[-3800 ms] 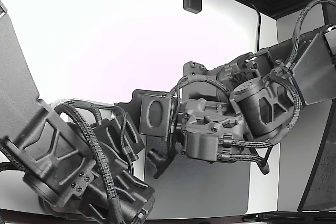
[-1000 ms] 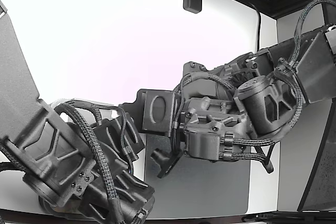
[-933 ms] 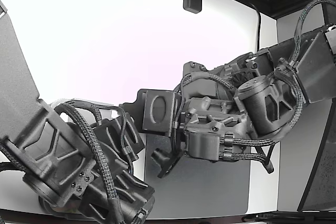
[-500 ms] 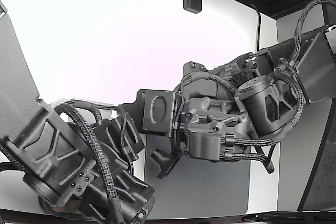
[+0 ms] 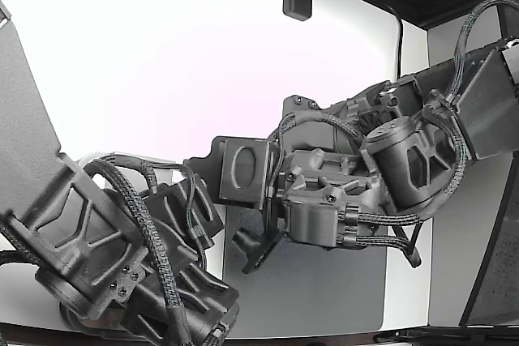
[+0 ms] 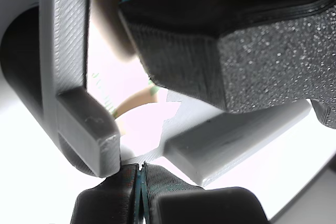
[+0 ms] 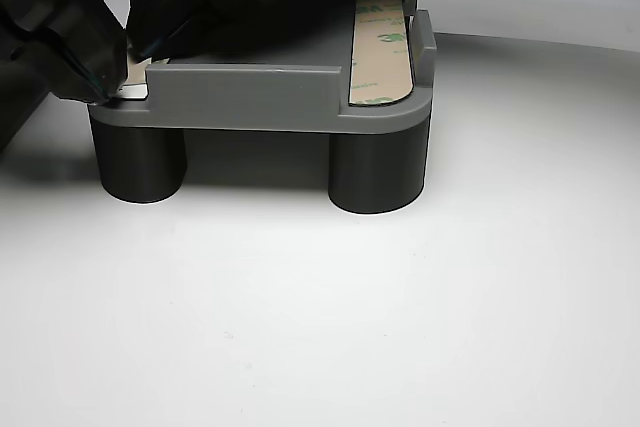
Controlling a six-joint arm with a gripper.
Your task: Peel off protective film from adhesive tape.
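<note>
The gray holder (image 7: 270, 97) is standing on two round legs on the white counter (image 7: 400, 327), and everything here is placed against it. The adhesive tape (image 7: 380, 47), tan with green print on its film, is lying in the holder's recessed top; the stretch in sight is running from the holder's near rounded corner away toward its far upright post, and the rest is hidden under the dark tool bodies.

The tool (image 7: 110, 72) is sitting at the holder's opposite near corner, well apart from that exposed tape end. In the wrist view its two ribbed pads (image 6: 140, 192) are pressing together with only a thin pale sliver showing between them, probably the film's edge, though it is too small to be sure. So the tool is pinched narrow, apparently on a film tab.

The coming pull probably needs to go up and back from that corner, though the hidden tape makes its line uncertain.
</note>
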